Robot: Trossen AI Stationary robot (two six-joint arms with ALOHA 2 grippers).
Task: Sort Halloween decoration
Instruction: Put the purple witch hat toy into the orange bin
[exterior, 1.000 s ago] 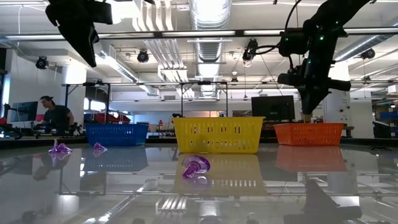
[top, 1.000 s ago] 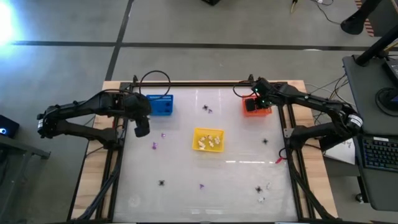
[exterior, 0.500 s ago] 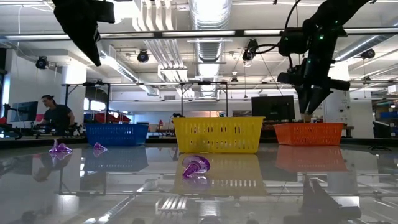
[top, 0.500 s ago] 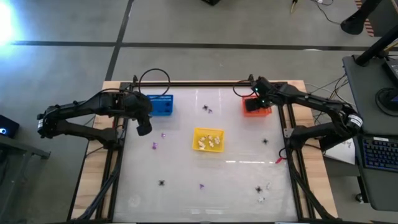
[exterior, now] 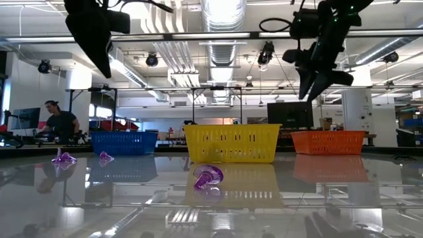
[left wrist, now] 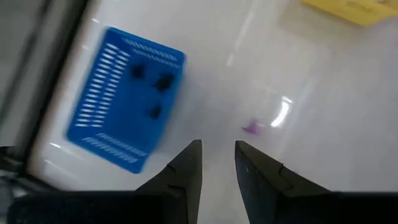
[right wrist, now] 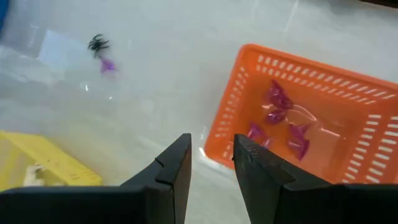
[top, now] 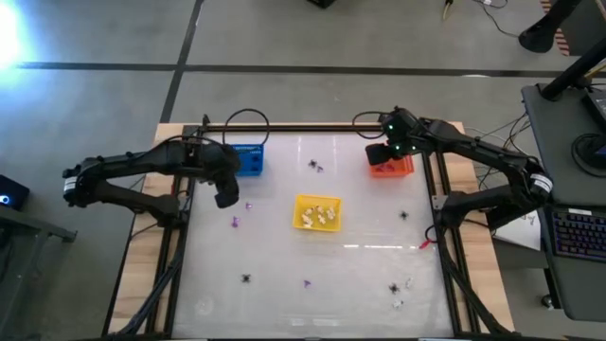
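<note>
Lifted off the orange basket (top: 391,166), the right pincer (right wrist: 210,163), prongs apart and empty, is well above its rim, while the left pincer (left wrist: 218,163), also apart, is still short of the purple trinket (left wrist: 251,128) right of the blue basket (left wrist: 124,106).

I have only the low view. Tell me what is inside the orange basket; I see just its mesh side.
Observer: The right wrist view looks down into the orange basket: several purple trinkets lie on its floor.
Operator: Now the blue one.
Observer: In the left wrist view the blue basket holds three black trinkets.
Operator: Report the right gripper.
Observer: The right gripper is open with nothing between its fingers, above the table near the orange basket's rim.
</note>
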